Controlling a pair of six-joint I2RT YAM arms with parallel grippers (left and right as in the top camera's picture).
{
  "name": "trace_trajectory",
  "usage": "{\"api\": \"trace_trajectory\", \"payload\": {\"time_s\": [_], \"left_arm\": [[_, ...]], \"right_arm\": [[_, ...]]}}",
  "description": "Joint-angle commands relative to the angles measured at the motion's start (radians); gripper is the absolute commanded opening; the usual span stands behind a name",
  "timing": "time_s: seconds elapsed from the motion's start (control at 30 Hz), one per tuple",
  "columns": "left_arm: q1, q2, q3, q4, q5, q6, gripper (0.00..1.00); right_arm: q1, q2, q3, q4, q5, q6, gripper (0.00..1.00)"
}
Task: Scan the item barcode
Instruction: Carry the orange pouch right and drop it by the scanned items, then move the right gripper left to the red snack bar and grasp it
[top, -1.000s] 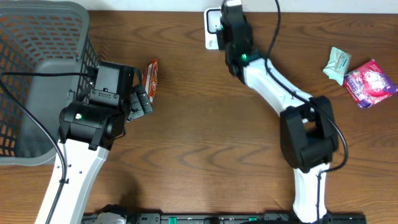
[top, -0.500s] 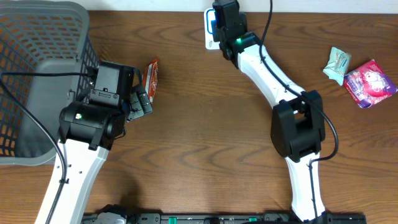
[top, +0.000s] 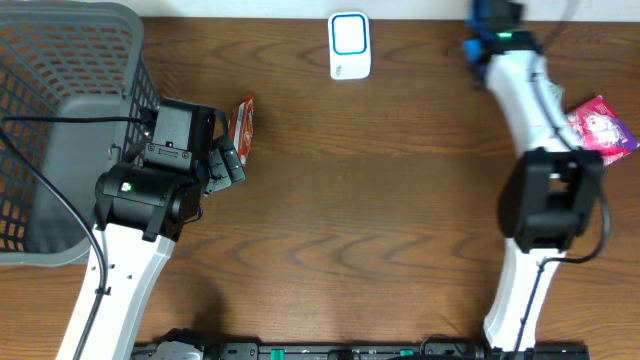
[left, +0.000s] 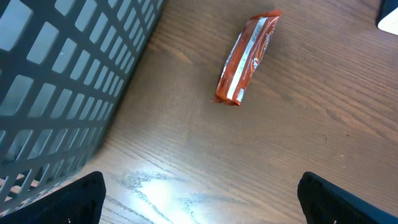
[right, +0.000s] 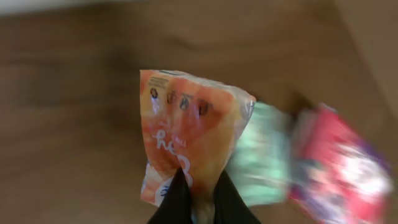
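At wrist level, right gripper (right: 200, 186) pinches orange packet (right: 186, 124) unseen overhead.

Basket (top: 60, 60) left, wrapper (top: 242, 128) just beside it — scanner (top: 349, 45) behind, packet (top: 600, 128) far right.

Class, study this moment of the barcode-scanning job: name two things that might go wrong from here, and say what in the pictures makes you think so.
1. The right gripper pinches the orange packet only by a thin bottom edge, so the packet may slip out.
2. The orange packet hangs over the teal packet and the pink packet; if it dropped there, it could get muddled with them.
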Motion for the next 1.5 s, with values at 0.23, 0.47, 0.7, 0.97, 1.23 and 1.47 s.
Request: {"api": "trace_trajectory", "payload": {"time_s": [0.23, 0.47, 0.7, 0.97, 1.23, 1.47], "left_arm": [[0.004, 0.002, 0.004, -0.003, 0.005, -0.016, 0.98], [0.004, 0.002, 0.004, -0.003, 0.006, -0.016, 0.98], [0.004, 0.002, 0.004, -0.003, 0.006, -0.016, 0.98], [0.004, 0.002, 0.004, -0.003, 0.006, -0.016, 0.98], [0.004, 0.002, 0.004, -0.003, 0.005, -0.016, 0.98], [0.004, 0.002, 0.004, -0.003, 0.005, -0.016, 0.98]], "right_arm": [[-0.222, -0.036, -0.003, -0.097, -0.066, -0.015, 0.07], [-0.290, -0.036, -0.003, -0.144, -0.246, -0.015, 0.86], [-0.283, -0.036, -0.003, -0.171, -0.439, -0.015, 0.91], [-0.216, -0.036, -0.003, -0.172, -1.057, -0.015, 0.91], [-0.030, -0.036, -0.003, -0.174, -1.327, 0.039, 0.99], [0.237, -0.034, -0.004, -0.117, -1.052, 0.208, 0.96]]}}
